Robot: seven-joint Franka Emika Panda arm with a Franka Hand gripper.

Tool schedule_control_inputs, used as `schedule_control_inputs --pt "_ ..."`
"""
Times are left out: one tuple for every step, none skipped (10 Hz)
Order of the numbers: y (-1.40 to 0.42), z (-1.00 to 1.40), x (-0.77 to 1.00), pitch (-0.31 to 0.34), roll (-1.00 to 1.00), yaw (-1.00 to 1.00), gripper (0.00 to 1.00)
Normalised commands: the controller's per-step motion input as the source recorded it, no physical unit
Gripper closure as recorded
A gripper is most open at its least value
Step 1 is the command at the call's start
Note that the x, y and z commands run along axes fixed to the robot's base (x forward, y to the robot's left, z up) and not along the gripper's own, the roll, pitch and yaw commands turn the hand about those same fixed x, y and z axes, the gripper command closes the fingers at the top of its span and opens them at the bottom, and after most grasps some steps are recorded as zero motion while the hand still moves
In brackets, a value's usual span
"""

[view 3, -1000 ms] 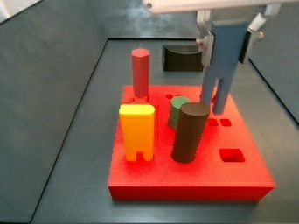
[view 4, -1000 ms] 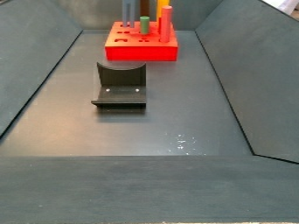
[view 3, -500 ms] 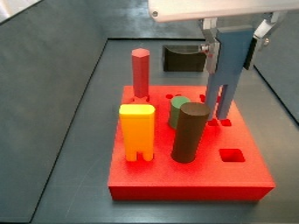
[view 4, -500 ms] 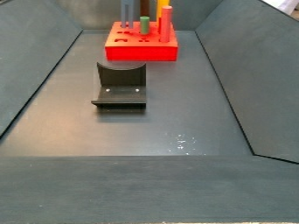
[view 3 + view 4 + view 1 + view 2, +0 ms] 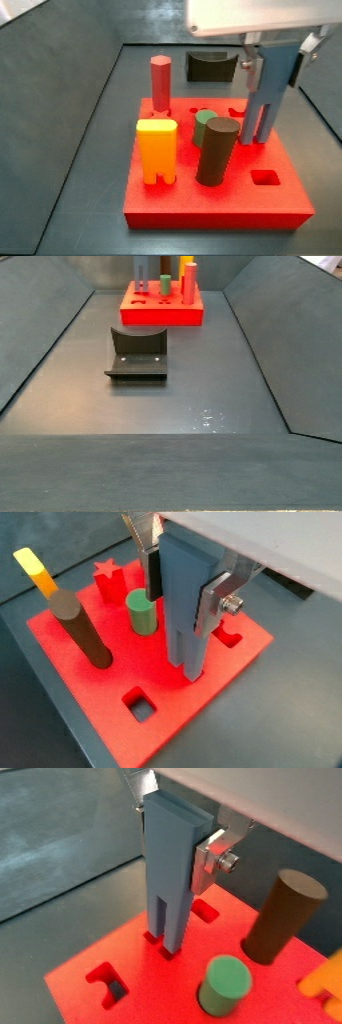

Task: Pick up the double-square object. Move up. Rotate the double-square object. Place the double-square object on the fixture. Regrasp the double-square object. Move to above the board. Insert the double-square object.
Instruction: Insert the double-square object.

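We take the board (image 5: 214,200) as our landmark. In a side view, nearest on it stands the orange notched block (image 5: 156,150), then the dark brown cylinder (image 5: 217,152) beside it, with a green peg (image 5: 202,125) just behind the cylinder and the red hexagonal peg (image 5: 160,84) toward the board's far left corner. A square hole (image 5: 266,177) lies open near the board's right edge. Over the board's far right part hangs the gripper (image 5: 278,62), its silver fingers (image 5: 249,60) clamped on the upper part of the double-square object (image 5: 265,100), which stands upright with its forked lower end down at the board's top face. Beyond the board's far edge sits the fixture (image 5: 211,66), well apart from the held bar.

The wrist views add what the side views hide: we see the gripper (image 5: 181,838) pinching the bar (image 5: 170,878) between a finger plate (image 5: 211,850) and its partner, and the bar's two prongs meeting the red surface at a cut-out; whether they have entered the hole we cannot quite tell. In a wrist view the gripper (image 5: 181,577) holds the bar (image 5: 187,607) just beside the green peg (image 5: 142,612), with the brown cylinder (image 5: 83,630) farther off and open red surface around the square hole (image 5: 139,704).

In a side view from the far end of the bin, the fixture (image 5: 138,353) stands on bare grey floor, the board (image 5: 163,306) behind it, and wide free floor on every side up to the sloping walls.
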Motion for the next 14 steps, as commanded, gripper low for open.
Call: schedule_control_inputs --pt "-0.03 -0.03 -0.05 -0.063 0.00 0.00 1.00" --pt "0.03 -0.15 0.64 -0.316 -0.06 0.00 1.00" --pt "0.12 -0.18 0.93 -0.309 -0.04 0.00 1.00" --pt "0.11 -0.15 0.96 -0.180 0.00 0.00 1.00" --pt "0.00 -0.15 0.46 0.189 0.27 0.00 1.00" --pt "-0.02 0.00 0.00 0.253 0.27 -0.33 1.00" --pt "0.00 -0.07 -0.35 0.000 0.07 -0.28 1.00" --pt "-0.05 -0.12 -0.20 0.021 0.09 -0.18 1.00" --pt "-0.21 0.04 -0.21 0.260 0.28 -0.07 1.00" --pt "-0.31 0.39 -0.06 0.174 0.14 0.00 1.00" --pt "-0.35 0.67 0.00 0.116 0.10 0.00 1.00" --pt "-0.23 0.76 0.07 0.101 0.06 0.04 1.00" --pt "-0.09 0.33 0.00 0.214 0.25 0.00 1.00" --pt "-0.03 0.00 -0.02 0.284 0.43 0.02 1.00"
